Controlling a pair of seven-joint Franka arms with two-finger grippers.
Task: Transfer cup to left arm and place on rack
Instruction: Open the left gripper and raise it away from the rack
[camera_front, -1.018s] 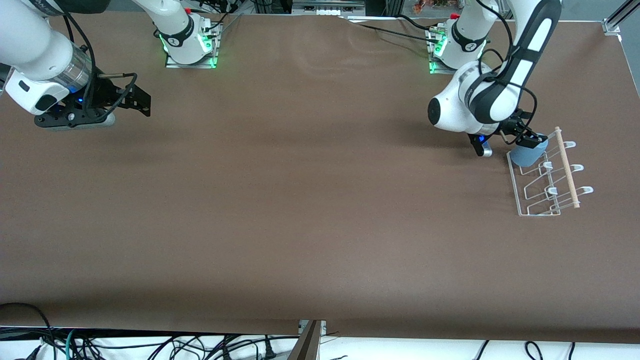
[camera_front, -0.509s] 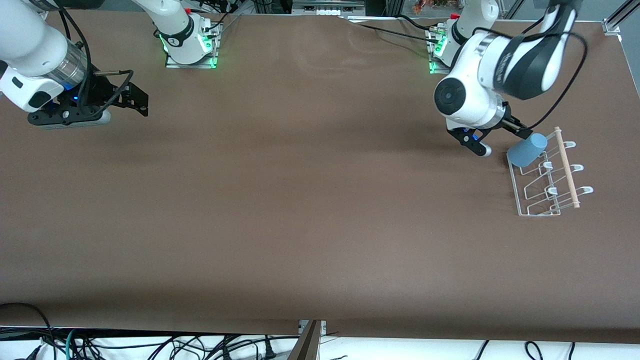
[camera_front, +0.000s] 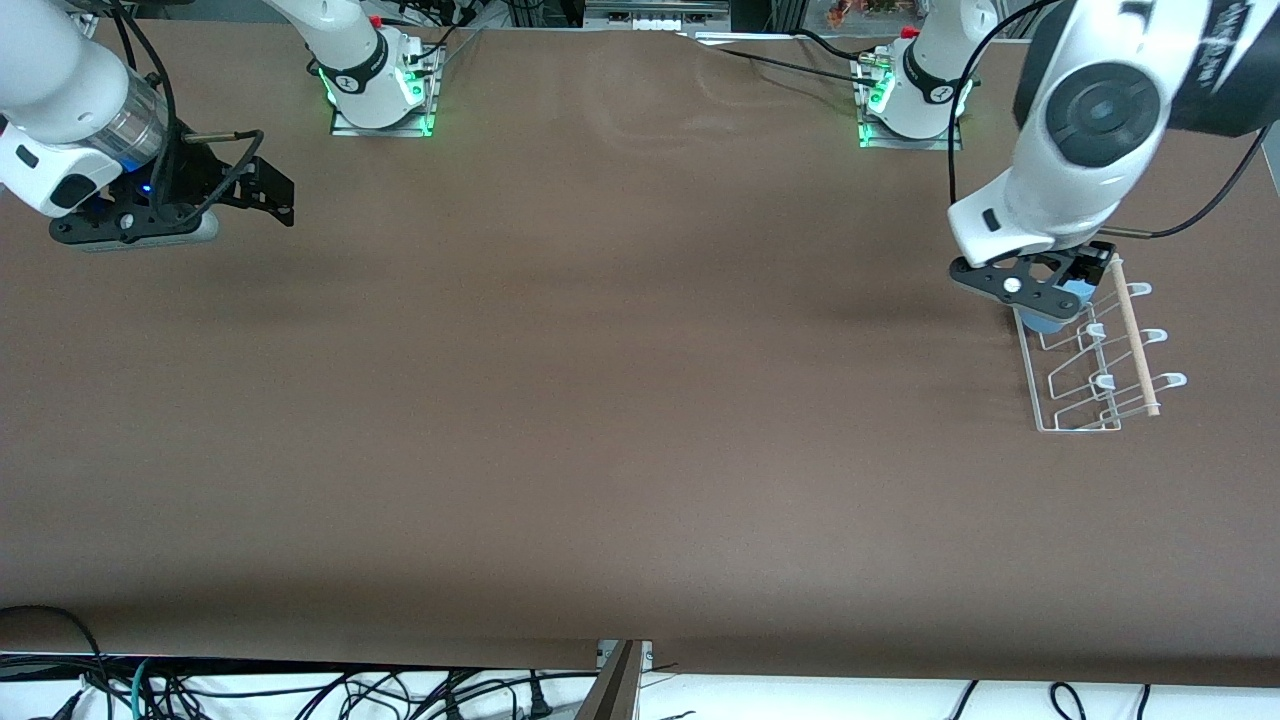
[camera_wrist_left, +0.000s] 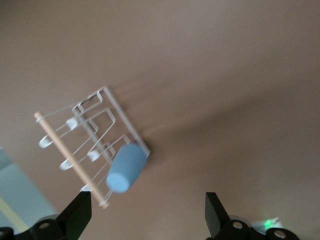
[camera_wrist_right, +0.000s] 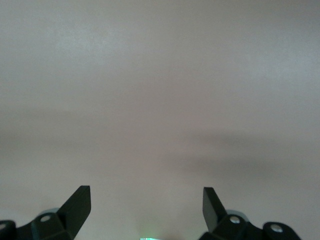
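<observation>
The light-blue cup (camera_front: 1048, 322) lies tilted on the white wire rack (camera_front: 1103, 381), at the rack's end nearest the arm bases. In the front view it is mostly hidden under my left gripper. The left wrist view shows the whole cup (camera_wrist_left: 126, 167) on the rack (camera_wrist_left: 71, 123), with nothing holding it. My left gripper (camera_front: 1050, 285) hangs in the air over the cup, open and empty, and its own view (camera_wrist_left: 147, 205) shows the same. My right gripper (camera_front: 275, 195) is open and empty over bare table at the right arm's end, where it waits; its own view (camera_wrist_right: 146, 192) shows it open too.
The rack's wooden rod (camera_front: 1135, 340) runs along its upright loops. The rack stands at the left arm's end of the brown table (camera_front: 620, 400). Both arm bases (camera_front: 380, 95) stand at the table's edge farthest from the camera. Cables hang below the near edge.
My left gripper has risen and swung over the cup. The cup stays on the rack. My right gripper has barely moved.
</observation>
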